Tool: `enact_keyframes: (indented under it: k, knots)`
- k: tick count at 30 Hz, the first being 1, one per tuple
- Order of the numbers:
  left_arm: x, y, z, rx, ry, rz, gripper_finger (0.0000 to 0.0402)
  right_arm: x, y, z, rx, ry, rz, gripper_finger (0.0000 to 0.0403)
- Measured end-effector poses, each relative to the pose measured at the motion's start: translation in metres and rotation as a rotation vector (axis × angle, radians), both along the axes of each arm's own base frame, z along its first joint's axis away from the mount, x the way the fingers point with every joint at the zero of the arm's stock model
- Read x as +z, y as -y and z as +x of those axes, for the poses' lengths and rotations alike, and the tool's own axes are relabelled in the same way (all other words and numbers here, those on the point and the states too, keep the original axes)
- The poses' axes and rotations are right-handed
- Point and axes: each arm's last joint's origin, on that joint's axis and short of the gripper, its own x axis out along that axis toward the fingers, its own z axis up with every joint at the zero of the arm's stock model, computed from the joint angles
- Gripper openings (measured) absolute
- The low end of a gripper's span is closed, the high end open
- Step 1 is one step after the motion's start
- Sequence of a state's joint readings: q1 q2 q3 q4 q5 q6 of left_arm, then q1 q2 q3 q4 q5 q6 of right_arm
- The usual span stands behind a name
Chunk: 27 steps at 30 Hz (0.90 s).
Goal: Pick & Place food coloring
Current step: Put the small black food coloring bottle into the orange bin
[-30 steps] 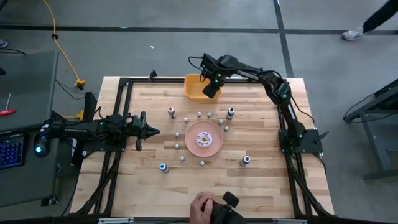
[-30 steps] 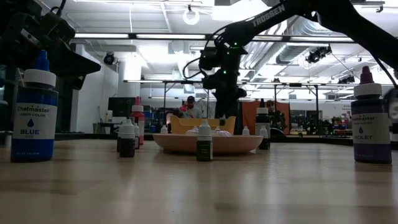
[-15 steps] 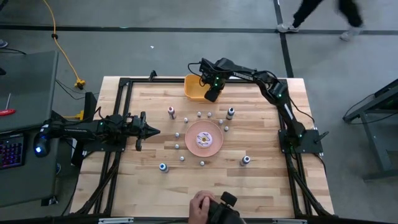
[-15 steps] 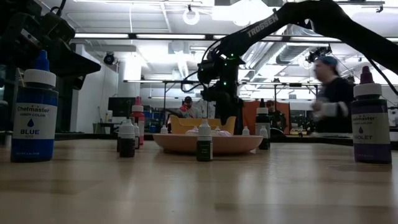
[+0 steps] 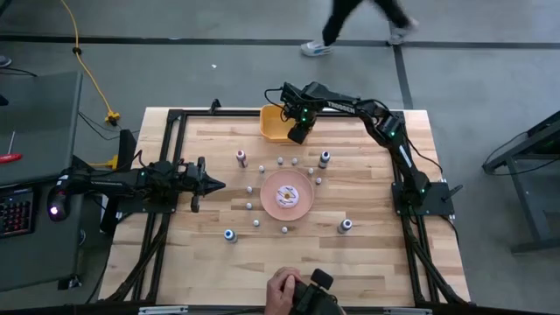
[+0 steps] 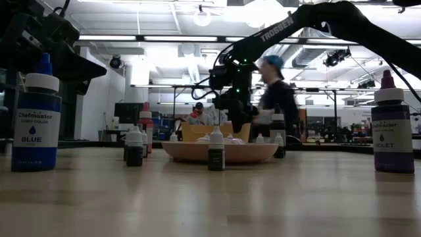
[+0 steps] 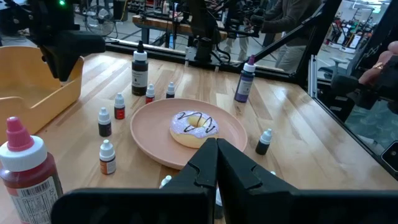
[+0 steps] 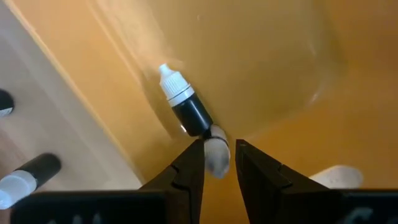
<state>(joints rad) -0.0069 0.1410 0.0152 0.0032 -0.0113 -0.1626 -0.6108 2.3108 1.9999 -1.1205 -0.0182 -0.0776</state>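
Bottle (image 8: 186,106) just beyond right end effector (image 8: 216,163)

The bin (image 5: 278,123) is orange, its inside a smooth amber. In it lies a small bottle (image 8: 184,106) with a black body and white cap. Beside the bin, the plate (image 7: 153,136) is pale pink and carries a white doughnut (image 7: 194,127) with dark squiggles. Around the plate stand a purple bottle (image 7: 245,81), a black one (image 7: 139,69) and a red-filled bottle (image 7: 30,170) with a pink tip. The table (image 5: 376,254) is light striped wood.
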Motion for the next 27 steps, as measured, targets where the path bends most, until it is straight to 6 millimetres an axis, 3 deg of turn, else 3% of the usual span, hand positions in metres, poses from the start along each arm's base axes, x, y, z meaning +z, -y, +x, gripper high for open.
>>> enact_keyframes:
  k: [14,21,27]
  knots:
    - [0.0,0.0,0.0,0.0,0.0,0.0,0.0001,0.009,0.002,0.003,-0.002,0.014,-0.028,0.0083]
    - [0.0,0.0,0.0,0.0,0.0,0.0,0.0001,0.045,0.003,0.007,0.009,0.049,-0.082,0.0083]
    - [0.0,0.0,0.0,0.0,0.0,0.0,0.0001,0.091,-0.02,0.014,0.119,0.08,-0.089,0.0083]
